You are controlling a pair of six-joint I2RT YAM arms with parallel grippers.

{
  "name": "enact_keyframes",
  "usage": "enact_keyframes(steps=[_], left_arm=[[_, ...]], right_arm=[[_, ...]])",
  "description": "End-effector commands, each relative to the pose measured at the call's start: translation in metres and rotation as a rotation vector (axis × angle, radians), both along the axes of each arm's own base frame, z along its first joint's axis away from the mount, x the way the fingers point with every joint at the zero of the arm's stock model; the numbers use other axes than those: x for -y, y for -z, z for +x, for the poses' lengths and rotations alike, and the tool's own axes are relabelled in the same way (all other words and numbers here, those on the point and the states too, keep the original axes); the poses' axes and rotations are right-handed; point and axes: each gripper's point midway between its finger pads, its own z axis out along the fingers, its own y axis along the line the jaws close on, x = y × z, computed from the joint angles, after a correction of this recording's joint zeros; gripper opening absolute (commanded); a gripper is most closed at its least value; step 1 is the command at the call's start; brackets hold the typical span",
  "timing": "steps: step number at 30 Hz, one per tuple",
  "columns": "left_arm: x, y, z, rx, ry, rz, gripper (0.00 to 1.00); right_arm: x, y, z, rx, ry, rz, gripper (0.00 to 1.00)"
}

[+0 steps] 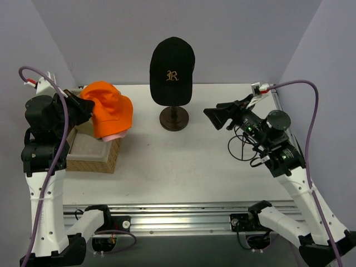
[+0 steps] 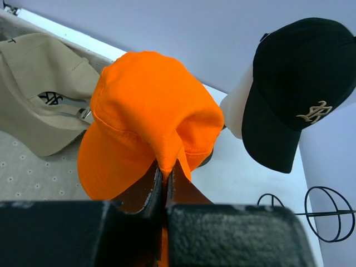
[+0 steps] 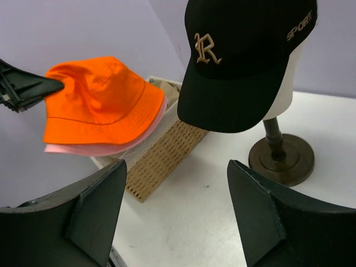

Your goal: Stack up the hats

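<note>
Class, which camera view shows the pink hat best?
Right wrist view: the pink hat shows as a brim under the orange hat. The top view shows only a small edge; the left wrist view shows none.

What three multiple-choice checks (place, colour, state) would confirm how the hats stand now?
1. Where is the black cap? A in the basket; B on the head form; C flat on the table.
2. What colour is the hat just under the orange hat? A tan; B black; C pink.
3. The left gripper is: A shut on the orange hat; B open; C out of sight.
Key: B, its crown covers the cream form; C, the pink hat peeks out below it; A, its jaws pinch orange fabric.
</note>
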Motion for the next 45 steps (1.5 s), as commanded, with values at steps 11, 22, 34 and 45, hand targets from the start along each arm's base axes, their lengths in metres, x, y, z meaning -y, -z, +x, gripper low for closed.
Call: enact_keyframes(steps=[11,22,34,45], left_arm=[[-0.05,0.012,0.031,-0.011,-0.216,0.168,0.02],[-0.06,-0.005,0.013,-0.001,-0.268,0.193,0.02],[-0.096,0.101,0.056,-0.262,-0.366,0.21,0.13],[-0.114,0.096,0.049,-0.289,-0.452,0.259,0.33]], right_arm=[[-0.027,-0.006,-0.007,0.031,-0.069,0.036,0.68],[-0.042,0.005,0.003,0.007,-0.085,-0.042,0.68],[-0.042,0.011,-0.01,0.022,-0.085,-0.058,0.69],[-0.032,0.003,-0.026,0.075,-0.089,-0.065,0.69]])
